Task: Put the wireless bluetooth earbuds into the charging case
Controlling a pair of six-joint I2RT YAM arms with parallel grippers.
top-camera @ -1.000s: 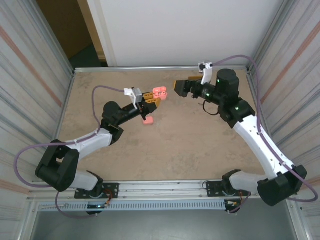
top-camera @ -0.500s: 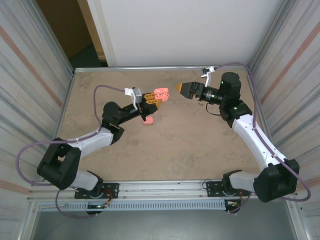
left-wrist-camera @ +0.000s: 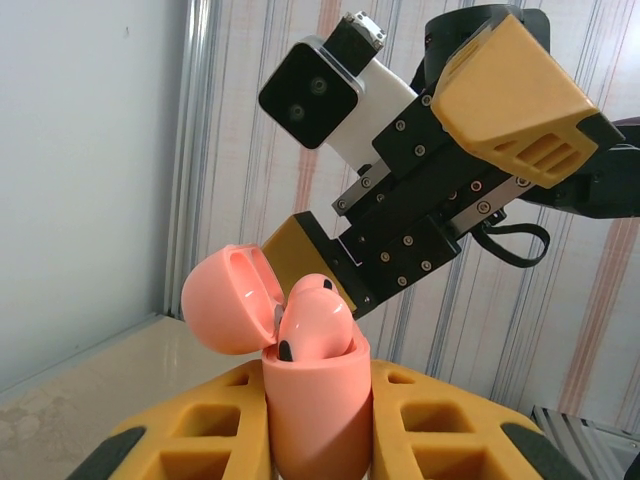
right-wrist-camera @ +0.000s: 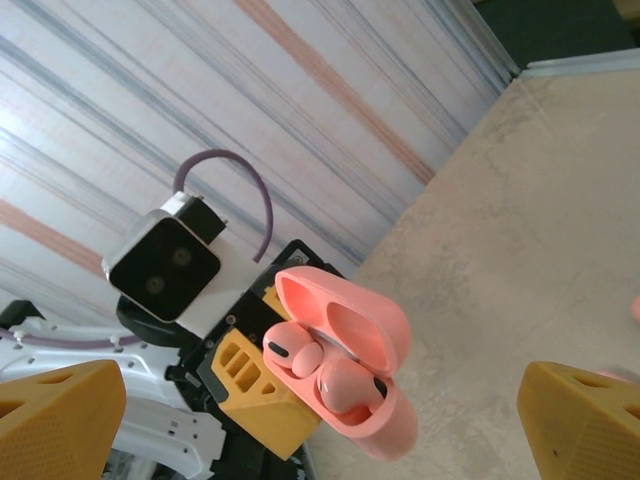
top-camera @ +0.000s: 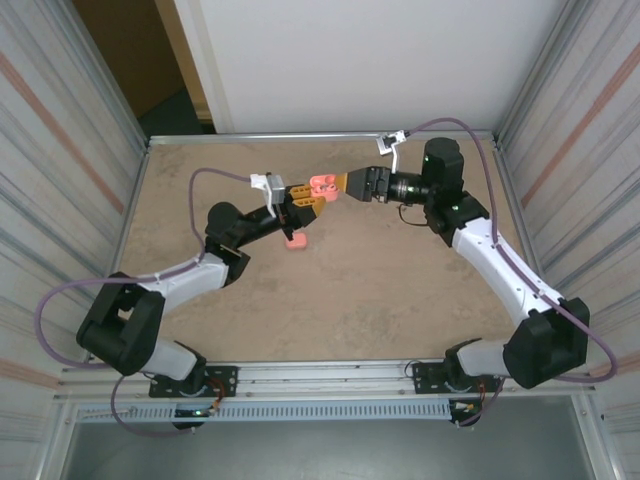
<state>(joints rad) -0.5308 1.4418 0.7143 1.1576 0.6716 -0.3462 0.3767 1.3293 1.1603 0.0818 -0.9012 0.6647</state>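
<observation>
The left gripper (top-camera: 308, 198) is clenched on the open case (top-camera: 321, 185), held above the table (top-camera: 400, 290) with 2 earbuds (right-wrist-camera: 345, 385) seated inside, while the right gripper (top-camera: 349, 183), spread wide and empty, faces it just beside.

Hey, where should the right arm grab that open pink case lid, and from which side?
Probably the lid, at its free rim away from the hinge: one finger in the hollow, one on the domed back. Come from the right tool's own side, above the left tool, which clamps the charging case body from below. The earbuds stick up, so avoid them.
</observation>
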